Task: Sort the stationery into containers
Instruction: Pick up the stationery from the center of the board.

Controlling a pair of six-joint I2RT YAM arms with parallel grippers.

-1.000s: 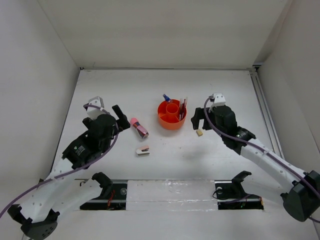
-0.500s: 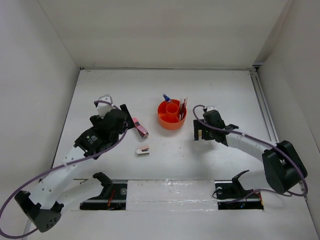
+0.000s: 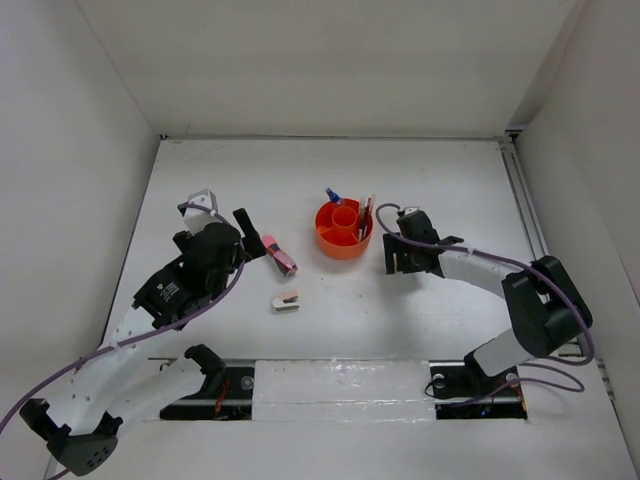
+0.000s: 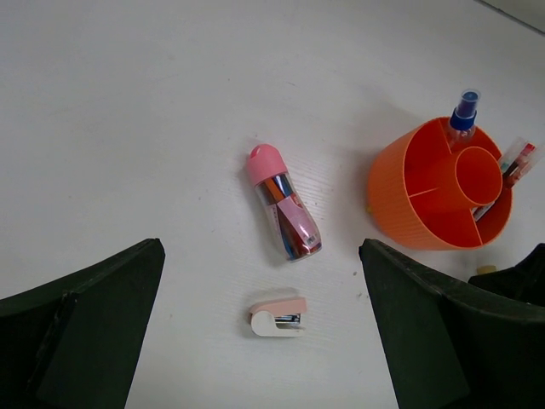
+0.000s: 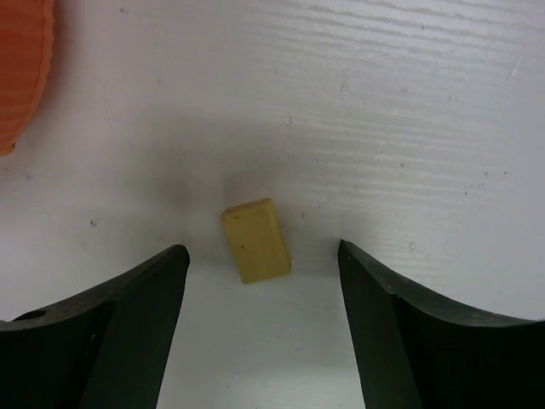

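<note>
The orange tub (image 3: 343, 229) stands mid-table and holds the blue-capped bottle (image 3: 333, 197) and thin pens (image 3: 367, 212). The pink-capped clear tube (image 3: 279, 256) lies left of it, and the white-and-pink stapler (image 3: 286, 302) lies nearer. My left gripper (image 3: 250, 238) is open and empty, just left of the tube. In the left wrist view the tube (image 4: 283, 207), stapler (image 4: 278, 316) and tub (image 4: 438, 187) show ahead of the open gripper (image 4: 260, 247). My right gripper (image 3: 398, 262) is low, right of the tub. It is open (image 5: 261, 251) astride the tan eraser (image 5: 255, 240), with gaps on both sides.
White walls close in the table on the left, back and right. A metal rail (image 3: 528, 215) runs along the right edge. The tub's wall (image 5: 21, 68) shows at the upper left of the right wrist view. The arm bases sit at the near edge.
My right gripper has come almost straight down, so that its open fingers now straddle the eraser. My left gripper has shifted slightly near the tube, still open.
</note>
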